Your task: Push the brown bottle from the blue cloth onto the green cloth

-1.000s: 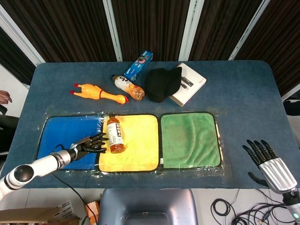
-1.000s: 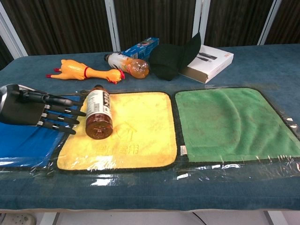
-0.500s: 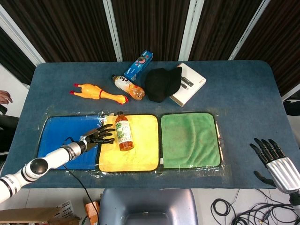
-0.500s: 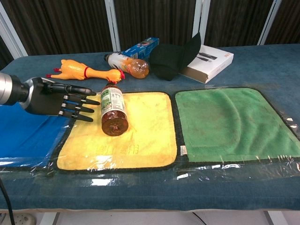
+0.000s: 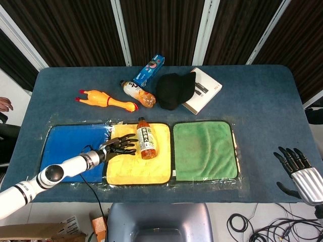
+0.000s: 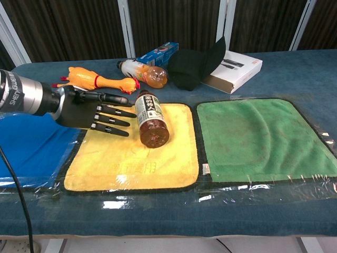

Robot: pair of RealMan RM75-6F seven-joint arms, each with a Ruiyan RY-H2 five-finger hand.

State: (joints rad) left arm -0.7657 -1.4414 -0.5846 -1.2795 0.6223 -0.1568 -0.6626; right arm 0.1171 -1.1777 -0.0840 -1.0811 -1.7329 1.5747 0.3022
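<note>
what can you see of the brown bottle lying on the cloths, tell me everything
The brown bottle lies on its side on the yellow cloth, toward that cloth's right half, not yet on the green cloth. It looks like clear plastic filled with brown liquid, with a pale printed label around its middle and a dark cap pointing to the table's far side, its base nearest the chest camera. The left hand, fingers stretched out, sits right beside it; actual contact cannot be told.
</note>
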